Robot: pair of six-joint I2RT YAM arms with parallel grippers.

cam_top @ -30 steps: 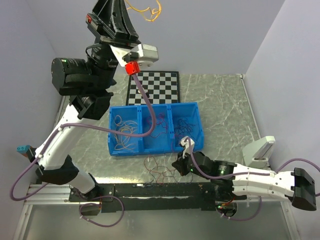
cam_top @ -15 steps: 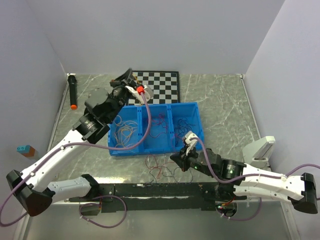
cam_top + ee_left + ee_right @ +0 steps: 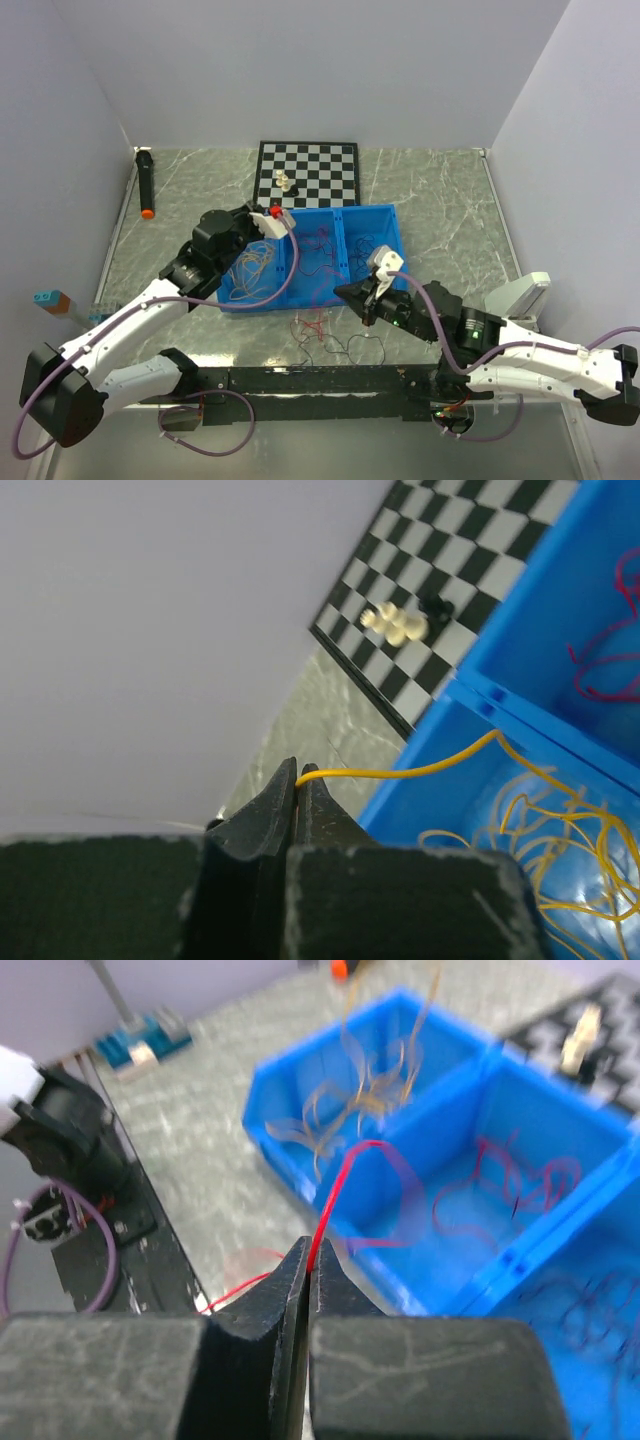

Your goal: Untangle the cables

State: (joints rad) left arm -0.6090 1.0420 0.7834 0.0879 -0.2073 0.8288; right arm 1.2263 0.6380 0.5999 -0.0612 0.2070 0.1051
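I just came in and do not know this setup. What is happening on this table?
Thin wires seem to be sorted by colour. The left gripper is shut on a yellow wire that trails into the left compartment of the blue bin. The right gripper is shut on a red wire near the bin's front edge. A small tangle lies on the table before the bin.

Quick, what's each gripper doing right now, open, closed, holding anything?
The left gripper is closed, pinching a yellow cable.
The right gripper is closed, pinching a red cable.
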